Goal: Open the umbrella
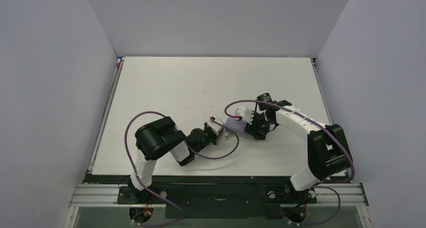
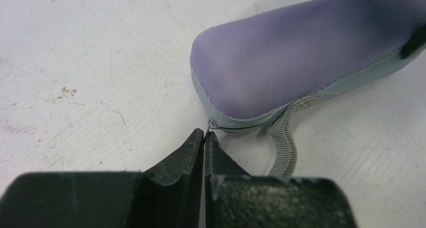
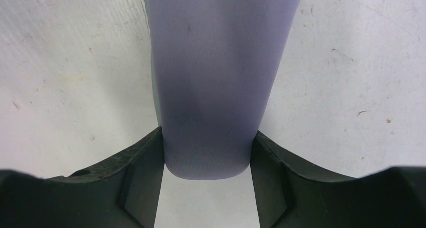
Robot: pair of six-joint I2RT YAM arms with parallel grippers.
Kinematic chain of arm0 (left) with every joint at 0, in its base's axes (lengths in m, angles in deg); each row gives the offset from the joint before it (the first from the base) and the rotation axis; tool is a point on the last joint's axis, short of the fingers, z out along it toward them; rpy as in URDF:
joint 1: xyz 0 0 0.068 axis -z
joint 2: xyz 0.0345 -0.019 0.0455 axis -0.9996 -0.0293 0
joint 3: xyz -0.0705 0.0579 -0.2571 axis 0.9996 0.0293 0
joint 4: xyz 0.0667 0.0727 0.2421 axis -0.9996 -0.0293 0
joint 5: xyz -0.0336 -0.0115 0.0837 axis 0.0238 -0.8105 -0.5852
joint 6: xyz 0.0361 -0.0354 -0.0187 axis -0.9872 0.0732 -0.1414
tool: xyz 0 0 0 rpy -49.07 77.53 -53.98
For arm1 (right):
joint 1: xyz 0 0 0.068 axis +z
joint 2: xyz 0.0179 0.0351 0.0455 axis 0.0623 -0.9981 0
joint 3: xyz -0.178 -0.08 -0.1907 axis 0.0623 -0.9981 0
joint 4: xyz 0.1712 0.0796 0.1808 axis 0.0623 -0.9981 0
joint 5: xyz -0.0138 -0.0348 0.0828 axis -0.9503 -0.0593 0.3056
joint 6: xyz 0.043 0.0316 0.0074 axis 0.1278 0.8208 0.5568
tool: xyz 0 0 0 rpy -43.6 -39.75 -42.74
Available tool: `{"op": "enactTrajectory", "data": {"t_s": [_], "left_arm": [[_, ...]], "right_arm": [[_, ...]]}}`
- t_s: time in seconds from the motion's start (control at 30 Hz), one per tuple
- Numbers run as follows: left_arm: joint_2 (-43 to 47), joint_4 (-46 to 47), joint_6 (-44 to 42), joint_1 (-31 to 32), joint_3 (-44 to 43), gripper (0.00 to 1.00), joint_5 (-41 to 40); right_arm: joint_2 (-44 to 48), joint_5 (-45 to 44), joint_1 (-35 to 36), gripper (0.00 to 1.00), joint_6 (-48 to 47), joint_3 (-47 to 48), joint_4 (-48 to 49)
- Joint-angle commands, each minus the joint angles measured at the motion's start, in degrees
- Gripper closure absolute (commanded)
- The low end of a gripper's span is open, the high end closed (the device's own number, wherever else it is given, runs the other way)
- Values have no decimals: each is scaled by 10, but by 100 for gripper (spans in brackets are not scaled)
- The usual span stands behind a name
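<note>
Jaws of my left gripper (image 2: 205, 135) are fully shut, tips against the zip pull (image 2: 210, 123) at the lavender case's (image 2: 301, 52) near end; whether they nip it I cannot tell. The case runs toward 4 o'clock across the table (image 2: 75, 62). My right gripper (image 3: 207, 137) clamps its far end. The umbrella itself stays hidden from me.

The left arm (image 1: 156, 141) and right arm (image 1: 326, 150) have glossy black joint housings and white wrapped links. A purple cable (image 1: 145, 113) loops along each. Their fingers (image 2: 177, 162) are matte black, angular, scuffed.
</note>
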Motion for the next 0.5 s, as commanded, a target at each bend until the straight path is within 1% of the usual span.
{"op": "enactTrajectory", "data": {"t_s": [0.0, 0.1, 0.23, 0.33, 0.47], "left_arm": [[11, 60, -48, -25, 23, 100, 21], [5, 95, -69, -23, 35, 100, 66], [-9, 149, -117, -12, 63, 100, 120], [-18, 159, -134, -9, 71, 100, 120], [-27, 157, -141, -8, 72, 100, 113]], "right_arm": [[-9, -28, -3, 100, -90, -13, -138], [-18, -31, 5, 100, -128, 2, -142], [-38, -43, 10, 100, -208, 28, -163], [-54, -61, 11, 100, -284, 36, -181], [-69, -77, 18, 100, -359, 47, -214]]}}
